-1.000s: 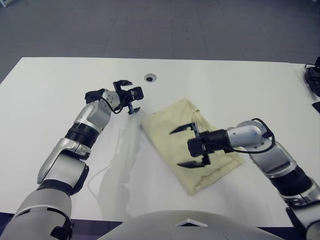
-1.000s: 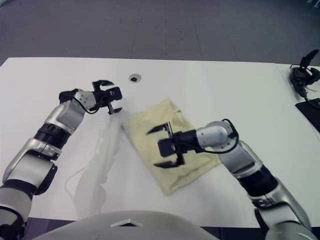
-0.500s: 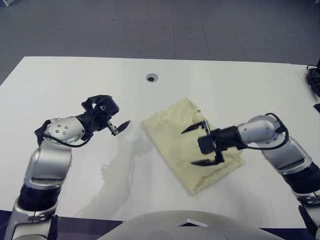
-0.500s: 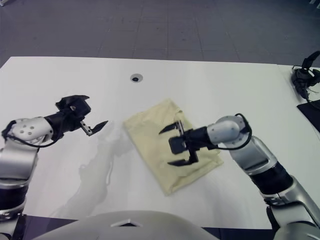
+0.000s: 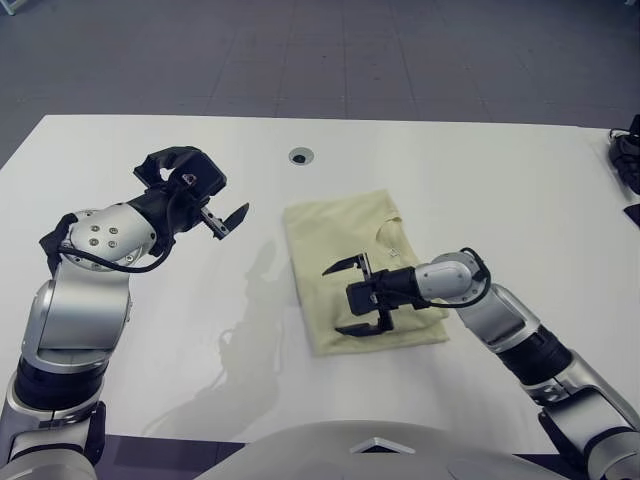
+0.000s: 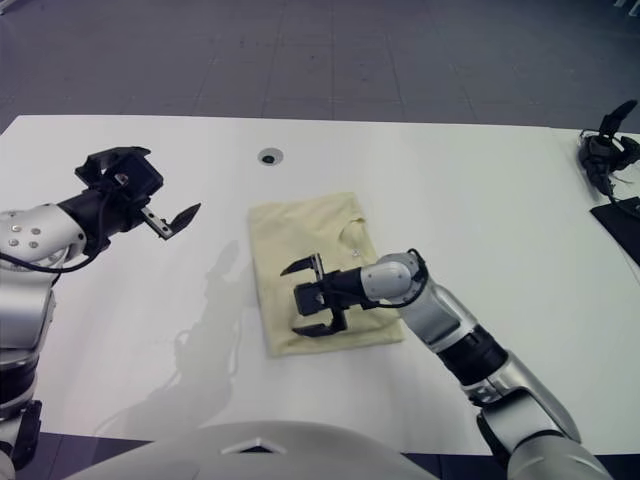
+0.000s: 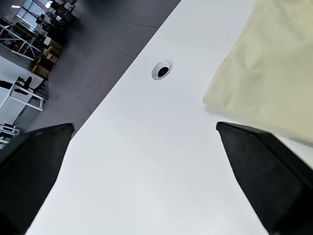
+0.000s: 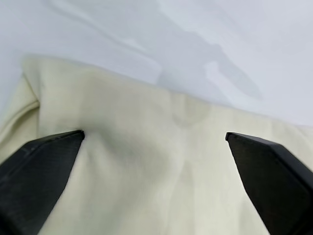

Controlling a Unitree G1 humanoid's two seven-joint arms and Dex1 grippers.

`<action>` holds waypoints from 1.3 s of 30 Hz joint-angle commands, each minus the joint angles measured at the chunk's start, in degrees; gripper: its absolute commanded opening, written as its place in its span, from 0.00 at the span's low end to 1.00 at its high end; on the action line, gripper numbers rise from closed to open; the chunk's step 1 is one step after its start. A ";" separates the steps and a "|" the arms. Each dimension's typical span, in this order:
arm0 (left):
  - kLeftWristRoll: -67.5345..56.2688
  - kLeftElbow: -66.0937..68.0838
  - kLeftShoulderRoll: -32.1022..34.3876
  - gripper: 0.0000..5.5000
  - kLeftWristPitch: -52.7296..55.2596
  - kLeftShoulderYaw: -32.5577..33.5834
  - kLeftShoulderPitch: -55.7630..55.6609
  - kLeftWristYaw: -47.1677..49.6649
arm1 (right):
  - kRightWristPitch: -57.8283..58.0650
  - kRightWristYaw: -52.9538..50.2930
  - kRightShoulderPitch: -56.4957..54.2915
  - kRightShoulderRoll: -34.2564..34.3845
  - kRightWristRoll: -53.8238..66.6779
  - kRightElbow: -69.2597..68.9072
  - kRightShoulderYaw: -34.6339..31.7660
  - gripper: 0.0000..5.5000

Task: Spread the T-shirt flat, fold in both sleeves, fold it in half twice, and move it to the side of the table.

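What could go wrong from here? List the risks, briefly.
1. The right gripper, open, sits over only the near-left part of the folded T-shirt. Pushing from there might drag the top layers and undo the folds.
2. The left gripper hangs clear of the cloth, so it could pivot on the table.

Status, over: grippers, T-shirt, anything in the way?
Left gripper open, raised above table left of the T-shirt. Right gripper open, low over its near half. T-shirt folded compact, mid-table. Grommet hole beyond it, well apart.
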 commanded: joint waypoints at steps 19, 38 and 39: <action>0.81 -12.01 5.04 0.93 -8.98 -29.16 18.34 0.89 | 22.60 5.61 13.99 -20.87 22.66 -25.48 -28.78 0.98; 15.42 -0.10 1.27 0.24 -16.62 -38.86 17.05 0.09 | -0.17 4.05 26.93 -29.82 5.33 -21.10 -22.43 0.89; 15.41 0.29 1.11 0.22 -16.94 -38.79 16.87 -0.17 | -0.98 3.29 26.54 -29.01 4.30 -20.33 -21.47 0.87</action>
